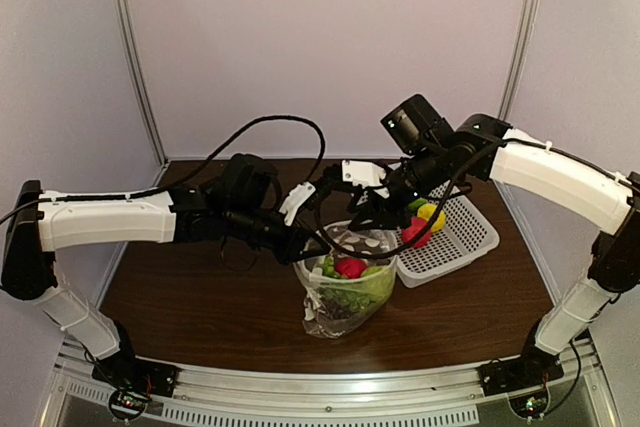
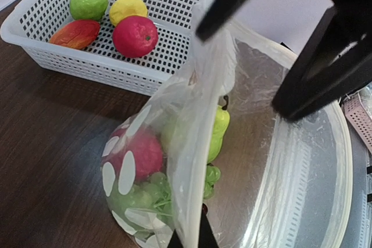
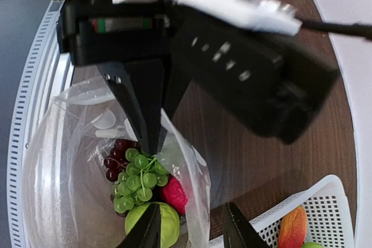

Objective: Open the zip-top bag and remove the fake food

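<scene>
We see our left gripper [image 3: 150,143] clamping the zip-top bag [image 1: 342,309] at ten o'clock; our right gripper [image 3: 190,232] straddles its one-o'clock rim, seemingly unclenched.

You had a dark wood-grain table [image 1: 200,297] in front of you, and a white basket [image 1: 468,239] stood on its right rear part, turned at an angle, its walls and floor full of small holes. A metal rail [image 1: 330,387] ran along the table's near edge. Behind the table you saw a plain pale wall [image 1: 330,37], with a slim metal post [image 1: 135,57] at each back corner
</scene>
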You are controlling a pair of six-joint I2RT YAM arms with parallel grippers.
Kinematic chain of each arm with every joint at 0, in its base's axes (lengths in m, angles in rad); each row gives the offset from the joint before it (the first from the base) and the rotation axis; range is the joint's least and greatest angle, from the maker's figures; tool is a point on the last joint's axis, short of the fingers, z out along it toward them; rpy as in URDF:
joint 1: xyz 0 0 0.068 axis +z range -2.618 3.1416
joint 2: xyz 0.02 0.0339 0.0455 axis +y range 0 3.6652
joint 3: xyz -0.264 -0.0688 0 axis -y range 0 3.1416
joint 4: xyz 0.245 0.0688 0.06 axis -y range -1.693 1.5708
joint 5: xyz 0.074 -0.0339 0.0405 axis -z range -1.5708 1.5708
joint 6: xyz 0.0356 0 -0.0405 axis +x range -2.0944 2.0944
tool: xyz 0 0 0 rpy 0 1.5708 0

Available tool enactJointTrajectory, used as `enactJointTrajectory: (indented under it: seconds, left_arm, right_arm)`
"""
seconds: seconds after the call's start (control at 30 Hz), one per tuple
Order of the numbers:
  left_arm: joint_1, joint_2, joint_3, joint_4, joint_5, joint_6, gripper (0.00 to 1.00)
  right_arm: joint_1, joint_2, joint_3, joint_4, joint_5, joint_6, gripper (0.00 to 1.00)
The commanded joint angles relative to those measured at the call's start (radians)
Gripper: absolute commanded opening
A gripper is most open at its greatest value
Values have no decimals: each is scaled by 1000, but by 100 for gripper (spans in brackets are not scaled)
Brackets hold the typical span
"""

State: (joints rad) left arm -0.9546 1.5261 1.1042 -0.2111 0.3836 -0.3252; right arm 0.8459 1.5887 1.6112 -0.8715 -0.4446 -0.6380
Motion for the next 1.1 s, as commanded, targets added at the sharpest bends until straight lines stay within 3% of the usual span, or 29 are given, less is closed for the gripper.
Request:
enactJointTrajectory:
  seconds: [0.0, 0.23, 0.33, 0.63, 0.77, 0.87, 1.07]
  left_arm:
    - [5, -11, -1, 36, 15, -5, 0]
    - [6, 6, -23, 59, 1, -40, 0]
    - [5, 18, -35, 75, 5, -54, 0]
    - [6, 28, -37, 84, 13, -58, 0]
    - [5, 29, -32, 109, 27, -75, 0]
    - [7, 31, -33, 108, 23, -78, 0]
    - [8, 25, -40, 97, 20, -78, 0]
  right_arm:
    - [47, 13, -112, -30, 106, -73, 35]
    - [105, 24, -232, 69, 196, -81, 33]
    - [124, 21, -257, 113, 238, -61, 45]
    - [138, -39, -51, 13, 224, 2, 55]
    - [166, -38, -58, -5, 173, 18, 49]
    - [188, -27, -113, 5, 189, -3, 39]
    - [193, -14, -193, 50, 232, -41, 29]
